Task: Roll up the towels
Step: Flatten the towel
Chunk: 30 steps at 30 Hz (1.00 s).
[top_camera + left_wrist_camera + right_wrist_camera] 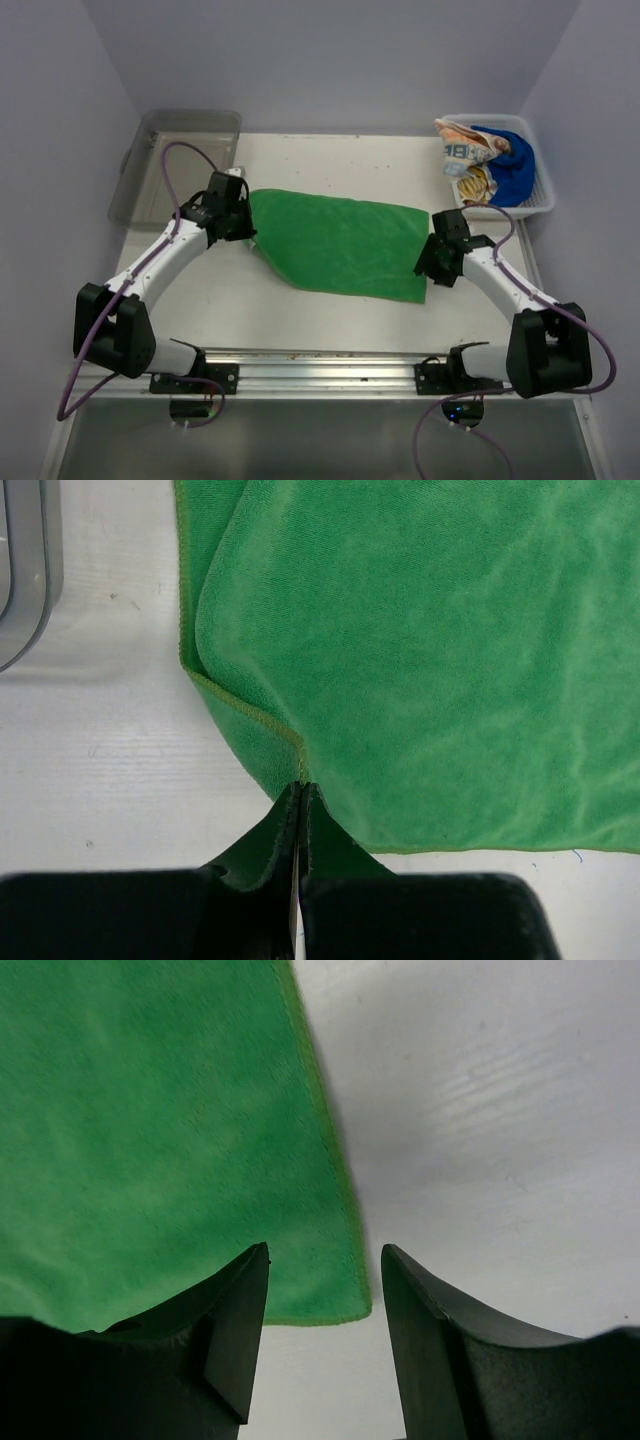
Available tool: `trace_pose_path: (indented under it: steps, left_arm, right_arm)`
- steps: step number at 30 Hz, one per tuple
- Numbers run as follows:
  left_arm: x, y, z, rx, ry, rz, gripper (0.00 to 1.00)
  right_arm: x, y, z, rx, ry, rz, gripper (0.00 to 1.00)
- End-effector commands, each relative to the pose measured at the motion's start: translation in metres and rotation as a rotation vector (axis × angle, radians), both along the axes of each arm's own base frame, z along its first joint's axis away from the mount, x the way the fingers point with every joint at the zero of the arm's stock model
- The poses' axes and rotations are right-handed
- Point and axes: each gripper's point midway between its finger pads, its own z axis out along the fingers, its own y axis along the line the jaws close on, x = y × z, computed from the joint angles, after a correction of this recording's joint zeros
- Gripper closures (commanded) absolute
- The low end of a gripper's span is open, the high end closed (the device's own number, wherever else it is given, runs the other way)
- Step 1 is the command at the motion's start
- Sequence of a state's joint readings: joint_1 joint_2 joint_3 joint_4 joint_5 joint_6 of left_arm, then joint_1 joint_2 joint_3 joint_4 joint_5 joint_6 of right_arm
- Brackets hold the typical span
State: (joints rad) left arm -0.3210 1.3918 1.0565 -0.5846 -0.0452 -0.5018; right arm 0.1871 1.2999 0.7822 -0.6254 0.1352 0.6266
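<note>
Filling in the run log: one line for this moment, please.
left gripper: shut on green towel | right gripper: open over its corner

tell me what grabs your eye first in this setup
A bright green towel lies spread across the table, the left jaws shut on its left edge and the right jaws open at its right corner. More towels sit crumpled in a white basket at the far right.

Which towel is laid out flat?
The green towel, spread on the table. The orange-white towel, blue towel and yellow-tan towel are bunched in the basket.
</note>
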Motion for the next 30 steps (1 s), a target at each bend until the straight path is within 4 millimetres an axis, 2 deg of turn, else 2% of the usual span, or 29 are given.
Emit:
trace_pose_path:
  steps: [1,5,11,18,22,25,30]
  left_arm:
    - [0.013,-0.002,0.022,-0.025,-0.080,0.010,1.00]
    - [0.012,-0.002,0.022,-0.025,-0.082,0.009,1.00]
    - [0.014,0.000,0.025,-0.019,-0.088,0.010,1.00]
    - [0.015,-0.002,0.024,-0.022,-0.086,0.002,1.00]
    - [0.014,-0.002,0.022,-0.025,-0.082,0.006,1.00]
    - [0.013,-0.004,0.021,-0.032,-0.081,0.000,1.00]
    - [0.012,-0.004,0.019,-0.034,-0.080,0.001,1.00]
  right_arm:
    - [-0.005,0.009,0.002,0.098,-0.046,-0.049,0.47]
    - [-0.025,0.014,-0.016,0.170,-0.016,-0.096,0.48]
    - [-0.039,0.025,-0.037,0.263,-0.007,-0.162,0.49]
    - [-0.042,0.017,-0.038,0.231,-0.017,-0.192,0.53]
    - [-0.051,0.016,-0.036,0.236,-0.014,-0.204,0.54]
    - [-0.057,0.009,-0.037,0.204,-0.023,-0.223,0.53]
    - [-0.063,0.008,-0.043,0.204,-0.013,-0.234,0.49]
